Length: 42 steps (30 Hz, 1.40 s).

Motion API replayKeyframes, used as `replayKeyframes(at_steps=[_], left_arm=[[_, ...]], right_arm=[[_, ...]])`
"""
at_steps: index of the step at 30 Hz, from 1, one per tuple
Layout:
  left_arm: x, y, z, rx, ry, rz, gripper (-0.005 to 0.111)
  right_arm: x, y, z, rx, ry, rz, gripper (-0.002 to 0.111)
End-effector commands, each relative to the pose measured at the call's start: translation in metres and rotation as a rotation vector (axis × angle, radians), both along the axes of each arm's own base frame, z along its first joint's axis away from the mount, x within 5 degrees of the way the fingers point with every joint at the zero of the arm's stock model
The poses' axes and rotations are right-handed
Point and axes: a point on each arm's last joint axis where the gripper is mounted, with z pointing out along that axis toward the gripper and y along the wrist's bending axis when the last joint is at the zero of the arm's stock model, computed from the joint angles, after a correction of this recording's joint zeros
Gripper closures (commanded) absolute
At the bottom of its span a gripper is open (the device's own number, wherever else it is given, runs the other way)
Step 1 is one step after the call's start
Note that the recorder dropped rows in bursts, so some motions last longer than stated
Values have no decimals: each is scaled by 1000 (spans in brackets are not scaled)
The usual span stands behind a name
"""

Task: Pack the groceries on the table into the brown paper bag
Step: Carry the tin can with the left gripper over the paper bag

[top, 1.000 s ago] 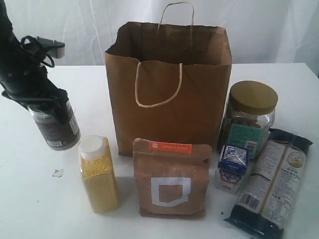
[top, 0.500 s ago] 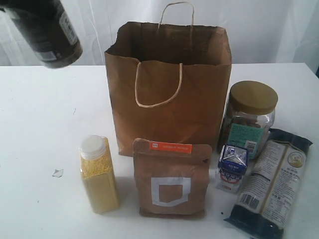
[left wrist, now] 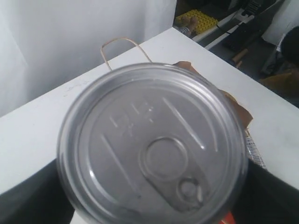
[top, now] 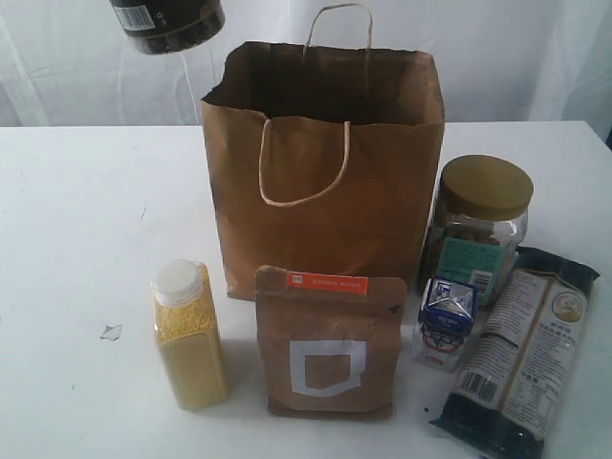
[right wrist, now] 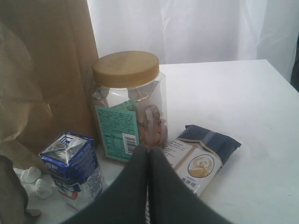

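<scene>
Exterior view: you lifted the dark pull-tab can point(top: 167, 24) from just above the tabletop point(top: 76, 191) to high beside the brown paper bag point(top: 325, 191), clamped in your left end effector point(left wrist: 152, 196). Your right end effector point(right wrist: 148, 158) stayed pinched shut, empty. Bagging appeared imminent.

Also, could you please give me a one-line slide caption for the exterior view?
Dark pull-tab can in the air, upper left of the open brown paper bag; five other groceries on the table.
</scene>
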Motion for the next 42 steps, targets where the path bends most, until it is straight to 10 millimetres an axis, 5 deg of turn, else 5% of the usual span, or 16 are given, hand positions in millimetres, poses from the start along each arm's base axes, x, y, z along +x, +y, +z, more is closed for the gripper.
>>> replayKeyframes(at_steps=[1,12,23,42], left_arm=[[8,-13,4,-55,-65,-25,107],[42,-48,-24,-33,-104,-78,107],[54,-74,-36,-37,-166,-133,107],[82,-90,-72,29,-132,-138,107]], right_arm=[[0,0,-1,5,-7,-5,108],[0,0,-1,5,-7,-5,108],[0,0,-1,5,-7,-5,108],[0,0,-1,5,-7,-5,108]])
